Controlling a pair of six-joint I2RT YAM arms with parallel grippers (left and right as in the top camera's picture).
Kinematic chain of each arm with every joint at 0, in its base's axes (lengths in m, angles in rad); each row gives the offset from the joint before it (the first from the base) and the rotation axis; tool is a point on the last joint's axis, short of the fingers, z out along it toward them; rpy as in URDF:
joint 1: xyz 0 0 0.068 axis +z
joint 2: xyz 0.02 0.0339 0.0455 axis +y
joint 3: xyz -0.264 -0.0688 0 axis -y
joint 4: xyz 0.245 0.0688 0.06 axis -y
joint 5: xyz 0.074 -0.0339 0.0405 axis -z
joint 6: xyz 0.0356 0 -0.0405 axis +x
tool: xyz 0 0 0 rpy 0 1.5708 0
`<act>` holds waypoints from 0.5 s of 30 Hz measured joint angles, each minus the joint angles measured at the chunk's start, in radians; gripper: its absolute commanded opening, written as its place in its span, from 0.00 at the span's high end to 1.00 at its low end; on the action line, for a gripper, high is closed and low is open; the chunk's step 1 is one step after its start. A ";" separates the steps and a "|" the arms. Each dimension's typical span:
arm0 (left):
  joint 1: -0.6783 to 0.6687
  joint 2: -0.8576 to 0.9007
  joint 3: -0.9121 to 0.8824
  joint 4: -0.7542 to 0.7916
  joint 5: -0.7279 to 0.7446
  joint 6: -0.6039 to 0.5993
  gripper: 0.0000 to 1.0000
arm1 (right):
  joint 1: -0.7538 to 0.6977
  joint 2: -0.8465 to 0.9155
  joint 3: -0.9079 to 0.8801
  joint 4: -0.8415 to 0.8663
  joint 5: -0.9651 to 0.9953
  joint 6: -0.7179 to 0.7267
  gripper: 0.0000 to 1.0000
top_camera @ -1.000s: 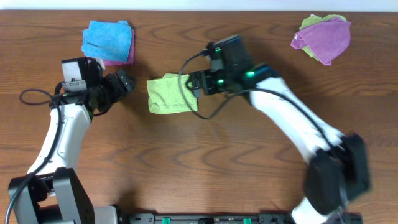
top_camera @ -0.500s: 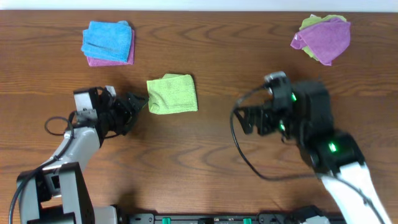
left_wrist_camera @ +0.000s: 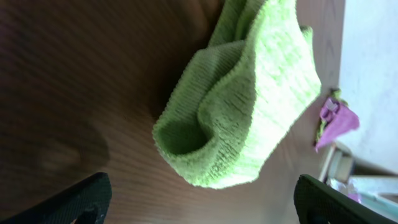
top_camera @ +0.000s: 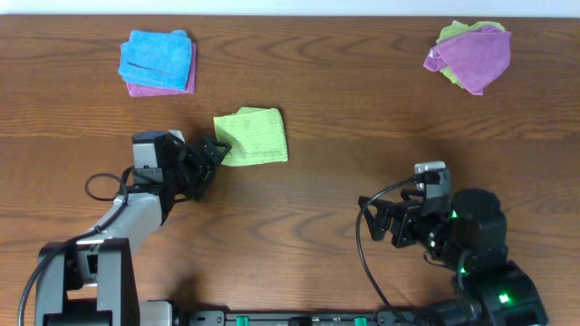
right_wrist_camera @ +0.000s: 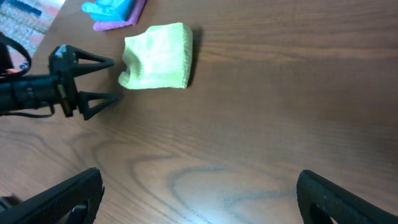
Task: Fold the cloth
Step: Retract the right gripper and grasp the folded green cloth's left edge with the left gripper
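The lime-green cloth (top_camera: pixel 251 137) lies folded into a small thick rectangle near the table's middle. My left gripper (top_camera: pixel 213 156) stands open just off its near left corner. In the left wrist view the bunched cloth (left_wrist_camera: pixel 242 99) sits ahead of the left gripper (left_wrist_camera: pixel 202 208), with only bare wood between the fingers. My right gripper (top_camera: pixel 379 222) is open high at the front right, well away from the cloth. The right wrist view shows the cloth (right_wrist_camera: pixel 157 57) far off, the left gripper (right_wrist_camera: pixel 93 81) beside it, and nothing between the right gripper's (right_wrist_camera: pixel 199 199) fingers.
A blue cloth (top_camera: pixel 156 54) lies stacked on a purple one at the back left. A purple cloth (top_camera: pixel 473 56) over a green one lies crumpled at the back right. Cables trail from both arms. Bare wood lies between the two grippers.
My right arm has pulled back from the cloth to the front right. My left gripper has swung in toward the cloth's left corner. The cloth has stayed in place.
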 measured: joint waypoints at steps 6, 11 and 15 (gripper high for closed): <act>-0.045 0.000 0.000 0.009 -0.089 -0.038 0.05 | 0.000 -0.003 0.000 -0.014 -0.005 0.036 0.01; -0.074 0.024 -0.001 0.084 -0.125 -0.076 0.05 | 0.000 -0.003 0.000 -0.014 -0.008 0.047 0.01; -0.090 0.086 0.000 0.177 -0.136 -0.119 0.05 | 0.000 -0.003 0.000 -0.014 -0.008 0.050 0.01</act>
